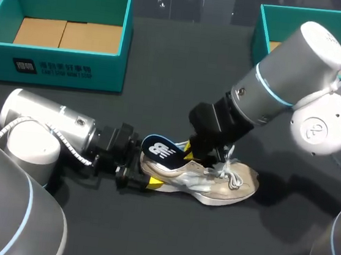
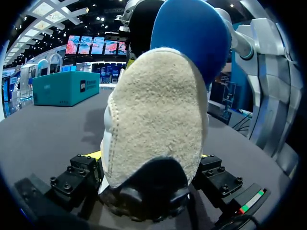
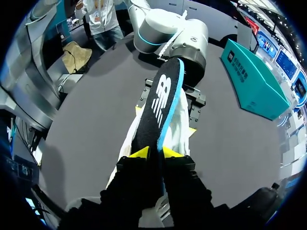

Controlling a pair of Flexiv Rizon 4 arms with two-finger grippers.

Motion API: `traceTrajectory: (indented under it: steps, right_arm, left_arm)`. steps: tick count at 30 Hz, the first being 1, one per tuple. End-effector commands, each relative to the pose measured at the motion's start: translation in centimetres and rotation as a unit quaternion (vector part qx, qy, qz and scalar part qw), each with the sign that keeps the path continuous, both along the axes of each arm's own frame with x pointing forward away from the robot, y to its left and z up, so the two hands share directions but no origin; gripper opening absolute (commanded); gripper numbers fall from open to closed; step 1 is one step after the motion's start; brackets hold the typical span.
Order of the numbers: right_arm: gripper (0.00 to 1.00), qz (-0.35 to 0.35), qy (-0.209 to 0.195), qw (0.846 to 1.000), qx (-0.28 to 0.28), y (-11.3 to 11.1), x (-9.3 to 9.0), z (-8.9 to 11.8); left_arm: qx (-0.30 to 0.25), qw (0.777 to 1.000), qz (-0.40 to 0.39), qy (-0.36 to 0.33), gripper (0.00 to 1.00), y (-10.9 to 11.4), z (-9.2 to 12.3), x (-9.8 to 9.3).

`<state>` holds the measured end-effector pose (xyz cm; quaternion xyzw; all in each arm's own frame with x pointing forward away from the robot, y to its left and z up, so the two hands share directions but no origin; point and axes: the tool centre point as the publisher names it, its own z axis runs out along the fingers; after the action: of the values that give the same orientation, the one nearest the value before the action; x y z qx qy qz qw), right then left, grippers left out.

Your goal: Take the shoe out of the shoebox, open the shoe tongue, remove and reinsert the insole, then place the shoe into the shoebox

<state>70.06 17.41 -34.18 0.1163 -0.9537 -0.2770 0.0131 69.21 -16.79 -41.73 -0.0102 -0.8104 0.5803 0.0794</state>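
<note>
From above, the shoe (image 1: pixel 213 181) lies mid-table (image 1: pixel 183 67), well apart from the teal shoebox (image 1: pixel 60 66). The left arm's (image 1: pixel 47 126) jaws clamp its heel, and the right arm's (image 1: pixel 273 90) jaws pinch the raised insole (image 1: pixel 161 151). Only the left wrist view shows the insole's blue underside (image 2: pixel 192 33) above the suede heel (image 2: pixel 153 129). The right wrist view shows the yellow fingertips (image 3: pixel 140 152) squeezing the insole's (image 3: pixel 160 105) middle.
</note>
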Motion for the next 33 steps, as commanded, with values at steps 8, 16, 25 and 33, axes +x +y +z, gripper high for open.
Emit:
traceTrajectory:
  steps: [8, 16, 25, 33]
  right_arm:
    - [0.47, -0.025, 0.053, 0.998, 0.01, 0.2, 0.5, 0.1]
    - [0.45, -0.029, 0.094, 0.995, 0.0, 0.6, 1.1, 0.1]
    - [0.41, -0.028, 0.122, 0.992, -0.003, 1.0, 0.6, -0.5]
    - [0.0, -0.032, 0.152, 0.988, -0.01, 1.2, -0.2, -0.8]
  left_arm:
    - [0.0, 1.0, 0.0, 0.0, 0.0, -0.1, -0.1, 0.1]
    - [0.0, 1.0, 0.0, 0.0, 0.0, -0.1, -0.1, 0.1]
    - [0.0, 1.0, 0.0, 0.0, 0.0, -0.1, -0.1, 0.1]
    - [0.0, 1.0, 0.0, 0.0, 0.0, -0.1, -0.1, 0.1]
